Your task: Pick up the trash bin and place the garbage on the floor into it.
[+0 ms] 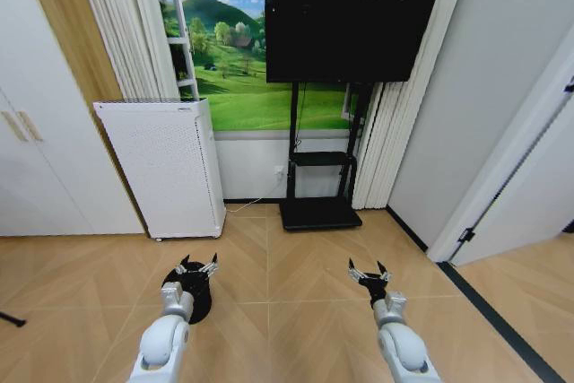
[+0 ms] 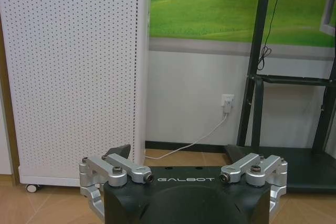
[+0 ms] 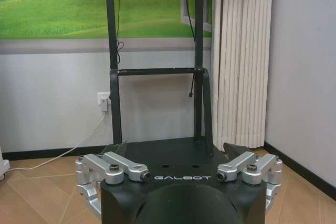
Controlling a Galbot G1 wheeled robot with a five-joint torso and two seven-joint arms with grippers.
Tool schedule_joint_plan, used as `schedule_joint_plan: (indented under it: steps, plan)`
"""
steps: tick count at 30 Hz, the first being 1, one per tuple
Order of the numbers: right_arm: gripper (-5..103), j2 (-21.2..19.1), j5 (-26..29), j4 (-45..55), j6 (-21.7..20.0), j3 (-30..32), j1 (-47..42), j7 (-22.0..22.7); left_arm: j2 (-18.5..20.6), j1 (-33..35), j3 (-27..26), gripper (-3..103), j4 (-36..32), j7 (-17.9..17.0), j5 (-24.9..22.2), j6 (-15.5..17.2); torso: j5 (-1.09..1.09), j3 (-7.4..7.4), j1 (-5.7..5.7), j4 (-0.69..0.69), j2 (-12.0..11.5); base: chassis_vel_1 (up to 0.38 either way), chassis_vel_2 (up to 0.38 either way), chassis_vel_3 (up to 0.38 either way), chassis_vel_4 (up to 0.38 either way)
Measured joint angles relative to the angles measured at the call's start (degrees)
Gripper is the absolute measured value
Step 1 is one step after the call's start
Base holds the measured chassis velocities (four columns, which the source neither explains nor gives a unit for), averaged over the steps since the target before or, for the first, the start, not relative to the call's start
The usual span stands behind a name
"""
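Observation:
The trash bin (image 1: pixel 200 300) is a small round black wastebasket standing on the wood floor, partly covered by my left forearm. My left gripper (image 1: pixel 197 265) hovers over the bin's far rim, fingers spread open and holding nothing. In the left wrist view the left gripper (image 2: pixel 184 157) points at the wall and the bin is hidden. My right gripper (image 1: pixel 369 271) is level with it to the right, over bare floor, also open and empty. In its own wrist view the right gripper (image 3: pixel 177 151) faces the TV stand. The garbage is out of view.
A tall white perforated appliance (image 1: pixel 166 163) on casters stands behind the bin by the wall. A black TV stand (image 1: pixel 319 213) with a flat base lies ahead at centre, and a white cord (image 2: pixel 202 137) runs to a wall socket. A door frame (image 1: pixel 502 177) stands at the right, cabinets (image 1: pixel 36 159) at the left.

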Motion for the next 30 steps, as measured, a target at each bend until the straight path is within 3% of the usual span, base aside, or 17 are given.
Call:
schedule_joint_plan:
  steps: [30]
  plan:
    - [100,-0.4,0.9,-0.2,-0.2,0.1,-0.2,-0.2,-0.3,-0.1,-0.1,100,-0.2,0.1,0.2,0.3,0.00,4.44,3.19,0.00,7.6,0.000,0.000,0.000,0.000]
